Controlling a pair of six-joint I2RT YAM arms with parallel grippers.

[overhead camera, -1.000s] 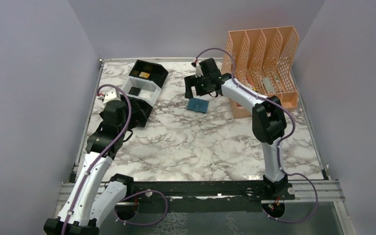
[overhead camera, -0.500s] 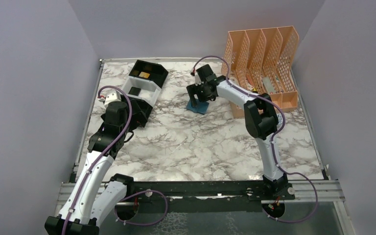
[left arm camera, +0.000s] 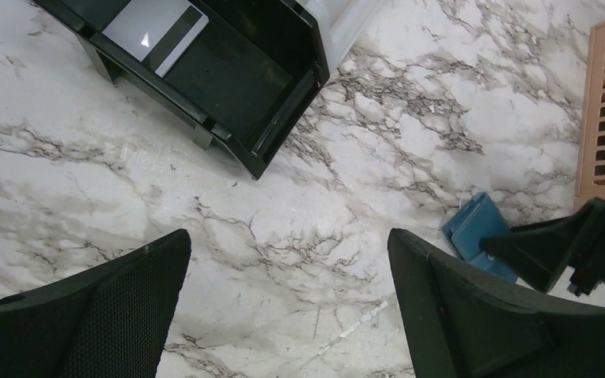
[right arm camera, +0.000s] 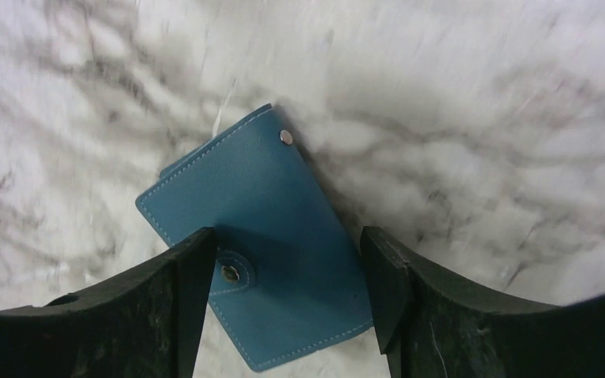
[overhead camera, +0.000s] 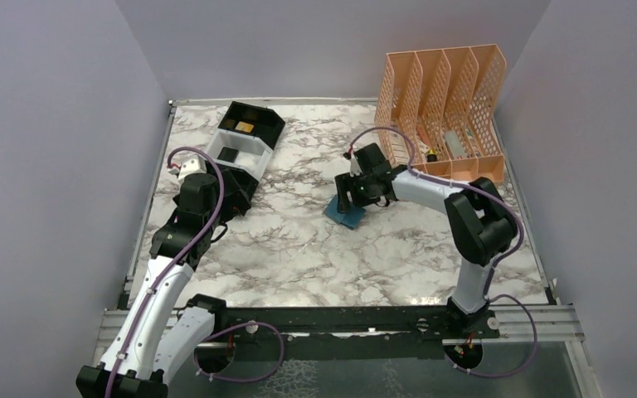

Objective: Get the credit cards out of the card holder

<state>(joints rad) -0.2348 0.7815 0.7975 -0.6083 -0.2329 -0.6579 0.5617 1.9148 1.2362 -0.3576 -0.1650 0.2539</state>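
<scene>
Right claw (right arm camera: 283,244) is down low over the card holder (right arm camera: 272,205), jaws apart and straddling it. One finger overlaps the edge by the snap tab and the other sits just beside the opposite edge, and I honestly can't tell if it's pressing on it, but it's not clamped on anything I can see. Left claw (left arm camera: 287,236) is spread wide with nothing in it, hanging over bare marble tabletop (overhead camera: 315,257) near the tray. Working down by size: the orange mesh file rack (overhead camera: 444,91) sits at the far right corner, well apart from the action. The black-and-white tray (overhead camera: 245,145) is at the far left, and the holder lies flat around the middle of the tabletop, a bit right of center. It's teal side up, so the pockets are hidden and I can't see whether any cards are in it. The tray does have cards in it: a silvery-grey card (left arm camera: 154,24) in the near compartment, a gold card (overhead camera: 245,127) in the far one, and something dark in the middle that's probably a black card, too small to be sure. Two little metal snaps (right arm camera: 286,137) show on the holder. My read is that part of the job is done and this step is getting hold of the holder. Next it needs flipping or opening so the slots face up. Lifting something that thin and flat probably means catching an edge, and the idle left arm could pin one panel.
</scene>
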